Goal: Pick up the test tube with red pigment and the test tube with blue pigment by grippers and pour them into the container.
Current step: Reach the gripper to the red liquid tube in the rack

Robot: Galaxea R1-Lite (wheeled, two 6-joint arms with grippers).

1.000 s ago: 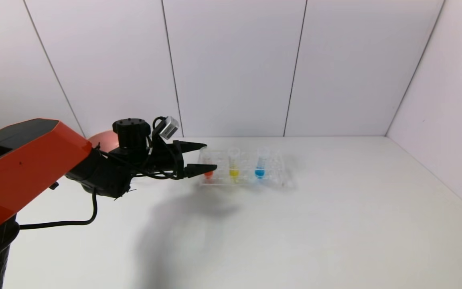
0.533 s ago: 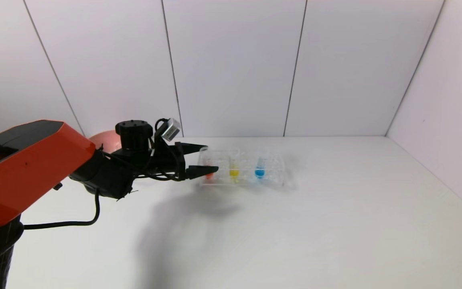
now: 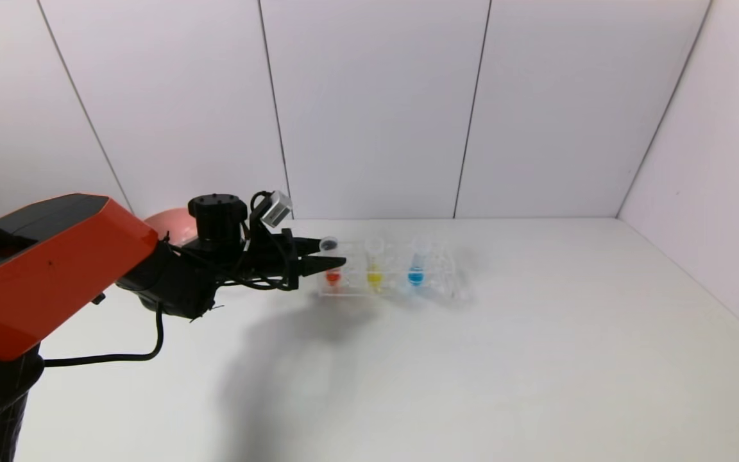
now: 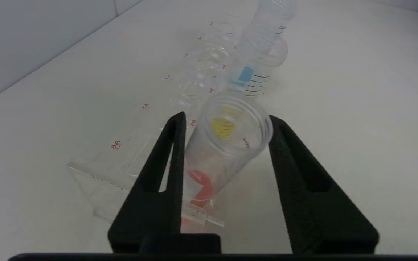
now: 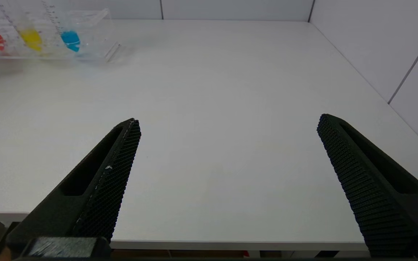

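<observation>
The test tube with red pigment stands at the left end of a clear rack at the back of the white table. My left gripper reaches in from the left and is closing on the tube's upper part. In the left wrist view both fingers touch the tube, which leans between them. The test tube with blue pigment stands in the same rack, third from the left, and shows in the right wrist view. My right gripper is open and empty above the table's front edge. The container, a pink bowl, shows partly behind my left arm.
A yellow-liquid tube stands between the red and blue ones. The pink bowl shows partly behind the left arm at the back left. White walls close the table at the back and on the right.
My left gripper's fingers have drawn together around the top of the red tube. The arm has shifted slightly right. The rack and the other tubes have not moved.
</observation>
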